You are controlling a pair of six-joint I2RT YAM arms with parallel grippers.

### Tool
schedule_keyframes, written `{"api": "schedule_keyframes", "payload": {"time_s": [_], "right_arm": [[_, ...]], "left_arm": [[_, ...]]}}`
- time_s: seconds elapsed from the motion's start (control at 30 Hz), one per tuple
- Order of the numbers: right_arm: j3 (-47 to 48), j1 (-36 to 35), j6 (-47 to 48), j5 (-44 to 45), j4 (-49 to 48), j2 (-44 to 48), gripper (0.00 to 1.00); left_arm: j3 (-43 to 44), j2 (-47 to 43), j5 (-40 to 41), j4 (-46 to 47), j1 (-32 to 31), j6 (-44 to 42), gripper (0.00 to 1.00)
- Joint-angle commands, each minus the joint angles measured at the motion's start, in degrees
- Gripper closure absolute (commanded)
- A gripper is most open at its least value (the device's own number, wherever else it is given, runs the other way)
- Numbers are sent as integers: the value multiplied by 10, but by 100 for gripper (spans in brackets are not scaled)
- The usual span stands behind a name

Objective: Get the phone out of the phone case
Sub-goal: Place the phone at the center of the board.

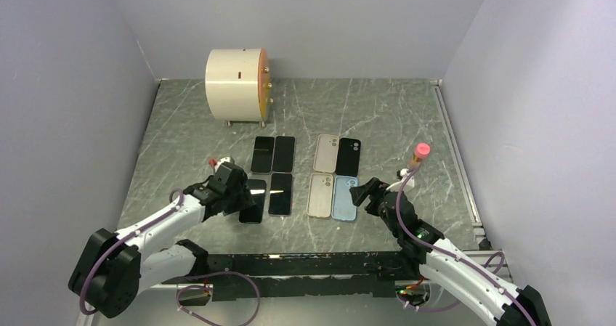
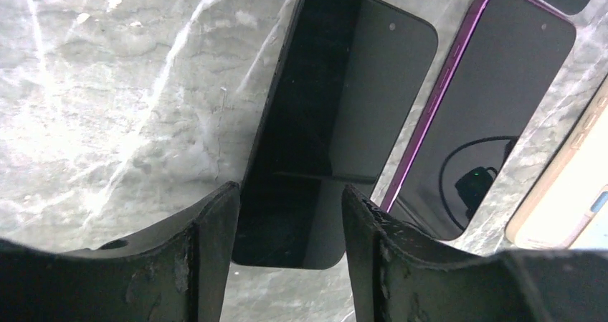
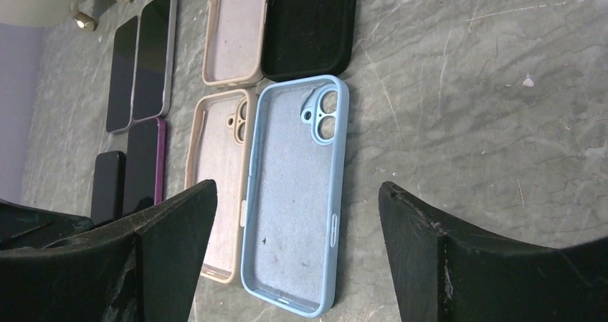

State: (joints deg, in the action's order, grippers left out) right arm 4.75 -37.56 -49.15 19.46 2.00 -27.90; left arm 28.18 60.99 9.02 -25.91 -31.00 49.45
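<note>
A bare black phone (image 2: pixel 337 114) lies flat on the marble table, its near end between the fingertips of my left gripper (image 2: pixel 287 207), which is open and not touching it. To its right a purple phone (image 2: pixel 487 100) lies flat. In the top view the left gripper (image 1: pixel 236 192) covers part of the black phone (image 1: pixel 254 208). My right gripper (image 3: pixel 297 188) is open above an empty light blue phone case (image 3: pixel 294 193), beside an empty beige case (image 3: pixel 222 171). The top view shows that gripper (image 1: pixel 363 194) at the blue case (image 1: pixel 344 197).
Two more phones (image 1: pixel 272 154) lie behind the first pair. A beige case (image 1: pixel 325 152) and a black case (image 1: pixel 348 157) lie behind the blue one. A white drum with an orange face (image 1: pixel 236 84) stands at the back. A pink-capped object (image 1: pixel 418 154) stands at the right.
</note>
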Motion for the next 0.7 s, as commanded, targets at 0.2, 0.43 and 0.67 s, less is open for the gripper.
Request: {"api": "schedule_keyframes", "payload": {"time_s": [0.2, 0.43, 0.67], "right_arm": [[20, 1, 9, 20, 8, 9, 15], [16, 1, 7, 26, -2, 12, 15], [33, 1, 21, 27, 5, -11, 15]], "left_arm": [[-19, 70, -97, 150, 44, 10, 56], [-15, 87, -91, 162, 46, -3, 58], [-19, 51, -60, 135, 55, 4, 47]]}}
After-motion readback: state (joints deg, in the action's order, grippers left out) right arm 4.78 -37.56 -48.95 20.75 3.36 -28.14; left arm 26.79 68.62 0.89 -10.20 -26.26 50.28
